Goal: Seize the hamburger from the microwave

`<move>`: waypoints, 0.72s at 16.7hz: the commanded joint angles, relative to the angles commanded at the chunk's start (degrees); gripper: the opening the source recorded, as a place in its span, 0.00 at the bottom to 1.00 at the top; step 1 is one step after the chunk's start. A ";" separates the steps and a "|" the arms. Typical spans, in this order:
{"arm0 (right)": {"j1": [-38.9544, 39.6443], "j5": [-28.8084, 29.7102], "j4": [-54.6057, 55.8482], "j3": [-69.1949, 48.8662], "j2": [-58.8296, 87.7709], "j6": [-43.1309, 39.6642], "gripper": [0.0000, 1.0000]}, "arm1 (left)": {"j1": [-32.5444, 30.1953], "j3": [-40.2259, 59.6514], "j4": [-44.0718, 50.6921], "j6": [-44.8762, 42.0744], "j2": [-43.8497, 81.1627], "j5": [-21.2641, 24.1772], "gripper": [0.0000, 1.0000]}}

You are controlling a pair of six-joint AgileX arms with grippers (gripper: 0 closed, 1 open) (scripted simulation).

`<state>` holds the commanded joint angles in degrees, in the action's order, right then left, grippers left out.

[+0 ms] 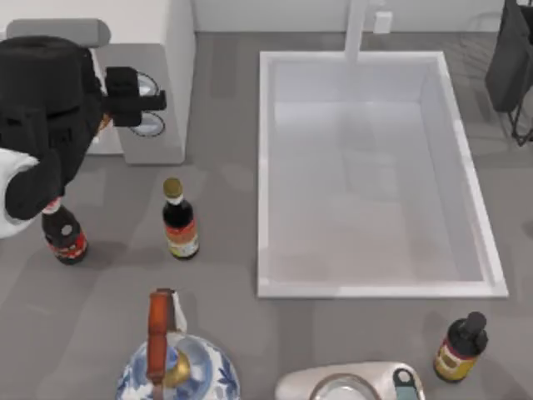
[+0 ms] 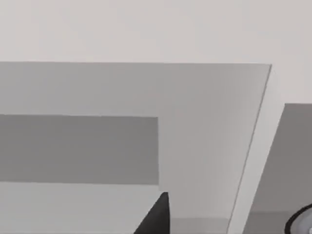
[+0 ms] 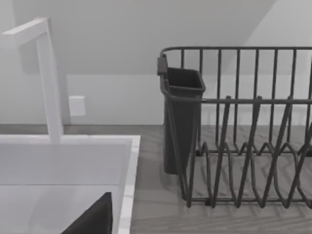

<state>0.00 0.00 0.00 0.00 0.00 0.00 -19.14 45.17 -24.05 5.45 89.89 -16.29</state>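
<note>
Hamburger: a sliver of orange-tan [image 1: 104, 124] peeks out from under the left arm at the microwave's front; I take it for the bun, though the arm covers nearly all of it.
Microwave: the light-grey box [image 1: 162, 83] sits at the table's far left corner, its two round dials [image 1: 146, 104] on the grey side panel just beside the black wrist block; the left wrist view looks at pale cavity walls [image 2: 204, 136].
Left gripper: a dark fingertip [image 2: 157, 214] pokes into the cavity, while from above the arm's bulk [image 1: 46, 108] hides the fingers, so open or closed I cannot tell.
Step in hand: by my reading, reaching in for the grasp (not yet visibly made).
Doing it well: come in level through the opening, keep off the cavity walls, straddle the bun across its width, close gently so it does not squash or skid, then draw straight back out.
Hazards: two red-labelled sauce bottles [image 1: 65, 235] [image 1: 180, 221] stand near the microwave's front, the first touching the arm's outline from above; a low sweeping exit could tip them.
Right arm: parked at the far right beside the white sink [image 1: 266, 167], its camera facing the dish rack [image 3: 243, 126].
</note>
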 joint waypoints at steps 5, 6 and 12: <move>0.00 0.00 0.00 0.00 0.00 0.00 1.00 | 2.11 0.41 -2.80 -0.08 3.16 0.62 0.00; 0.00 0.00 0.00 0.00 0.00 0.00 1.00 | 2.33 0.53 -4.73 -0.01 3.89 1.37 0.00; 0.00 0.00 0.00 0.00 0.00 0.00 1.00 | 1.61 -0.64 -26.69 0.44 15.88 3.96 0.00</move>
<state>0.00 0.00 0.00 0.00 0.00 0.00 -17.53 44.53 -50.74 5.89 105.77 -12.33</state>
